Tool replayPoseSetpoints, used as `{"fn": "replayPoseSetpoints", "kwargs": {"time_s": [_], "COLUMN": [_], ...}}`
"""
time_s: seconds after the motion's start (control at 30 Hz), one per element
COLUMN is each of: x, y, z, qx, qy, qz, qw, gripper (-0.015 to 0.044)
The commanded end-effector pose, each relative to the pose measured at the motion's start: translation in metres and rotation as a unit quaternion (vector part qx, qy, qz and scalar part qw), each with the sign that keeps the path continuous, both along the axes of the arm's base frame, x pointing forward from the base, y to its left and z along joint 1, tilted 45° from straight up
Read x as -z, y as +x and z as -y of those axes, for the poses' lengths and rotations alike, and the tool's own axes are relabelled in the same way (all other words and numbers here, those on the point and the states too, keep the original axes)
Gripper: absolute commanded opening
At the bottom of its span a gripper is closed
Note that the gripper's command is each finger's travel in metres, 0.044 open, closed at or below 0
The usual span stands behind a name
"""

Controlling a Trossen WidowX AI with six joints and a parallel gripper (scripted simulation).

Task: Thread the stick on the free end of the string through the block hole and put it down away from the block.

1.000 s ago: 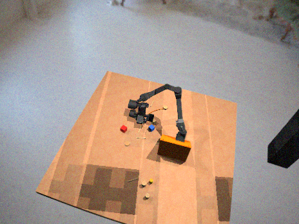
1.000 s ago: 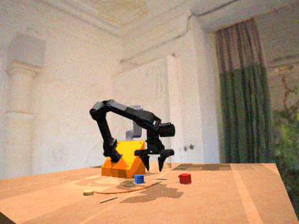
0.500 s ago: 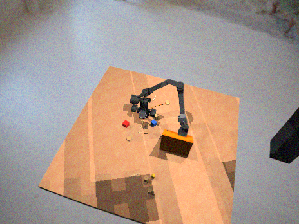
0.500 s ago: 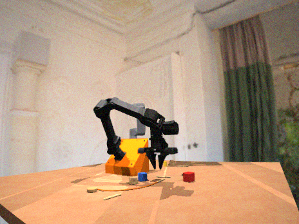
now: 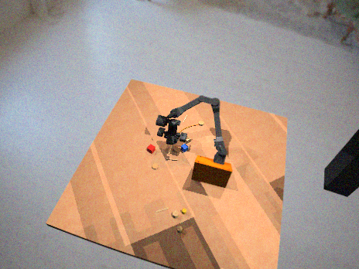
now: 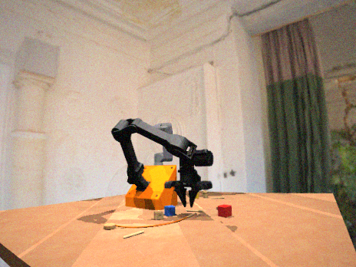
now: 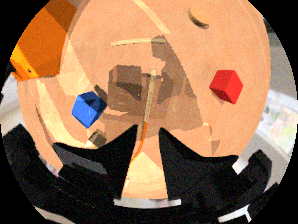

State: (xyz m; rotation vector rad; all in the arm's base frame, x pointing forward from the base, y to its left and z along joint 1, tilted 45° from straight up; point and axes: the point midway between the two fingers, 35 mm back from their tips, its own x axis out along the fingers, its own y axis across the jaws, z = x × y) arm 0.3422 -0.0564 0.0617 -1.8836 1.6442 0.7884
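The stick on the string (image 7: pixel 149 97) (image 5: pixel 169 151) lies on the table; the orange string (image 7: pixel 144 135) (image 5: pixel 190 127) (image 6: pixel 153 226) runs from its near end and curves to the round wooden button (image 5: pixel 201 123) (image 6: pixel 110 226). My gripper (image 5: pixel 172 141) (image 6: pixel 188 206) (image 7: pixel 148 129) points down, partly open, its fingertips apart on either side of the string end of the stick in the wrist view. Nothing is seen clamped between them. A small tan block (image 5: pixel 188 140) (image 6: pixel 158 215) (image 7: pixel 97 138) stands beside the blue cube; its hole cannot be made out.
The blue cube (image 5: pixel 184 148) (image 6: pixel 169 210) (image 7: pixel 88 109) and red cube (image 5: pixel 151 148) (image 6: pixel 225 210) (image 7: pixel 227 86) flank the stick. A loose stick (image 5: pixel 172 159) (image 7: pixel 135 42) lies crosswise beyond it; another (image 5: pixel 185 118) (image 6: pixel 133 234) lies near the button. A large orange body (image 5: pixel 210 173) (image 6: pixel 153 201) stands by the arm's base.
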Motion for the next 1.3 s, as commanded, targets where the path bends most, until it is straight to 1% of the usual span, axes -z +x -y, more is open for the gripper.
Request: {"fn": "replayPoseSetpoints", "kwargs": {"time_s": [0.0,0.77,0.9,0.93,1.27], "x": [0.004,0.027,0.026,0.026,0.025], "y": [0.000,0.002,0.002,0.002,0.002], "z": [0.004,0.028,0.027,0.027,0.026], "qx": [-0.002,-0.002,0.001,0.001,0.001], "qy": [-0.003,-0.004,-0.002,-0.002,-0.001], "qz": [-0.001,-0.001,0.000,0.000,0.000], "qw": [1.000,1.000,1.000,1.000,1.000], "gripper": [0.0123,0.0123,0.0018,0.0000,0.0000]}}
